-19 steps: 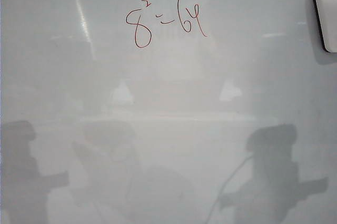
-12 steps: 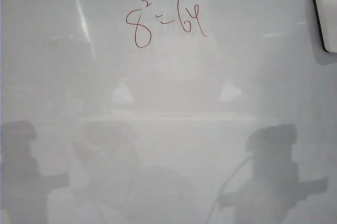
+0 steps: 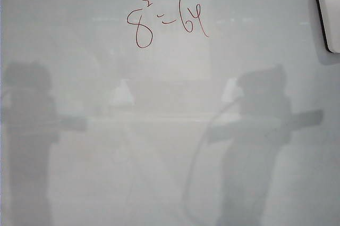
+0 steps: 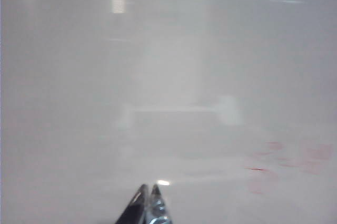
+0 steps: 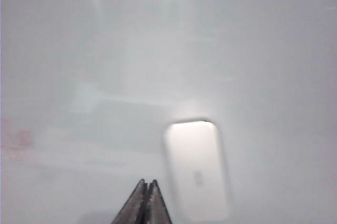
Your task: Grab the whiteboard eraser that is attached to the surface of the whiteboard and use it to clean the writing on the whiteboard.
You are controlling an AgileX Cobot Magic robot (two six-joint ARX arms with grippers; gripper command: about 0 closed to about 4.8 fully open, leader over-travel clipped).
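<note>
Lying beside the right gripper (image 5: 147, 184) (jaws pressed together), the whiteboard eraser (image 5: 197, 168)

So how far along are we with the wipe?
Nothing is done: the red writing is intact and the eraser sits on the whiteboard. The right tool is shut, beside the eraser, not gripping; the left tool is shut too. Grabbing and wiping remain.

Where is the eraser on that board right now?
The eraser sticks to the whiteboard at the exterior view's upper right edge, right of the red writing, beyond the right gripper's closed tips.
</note>
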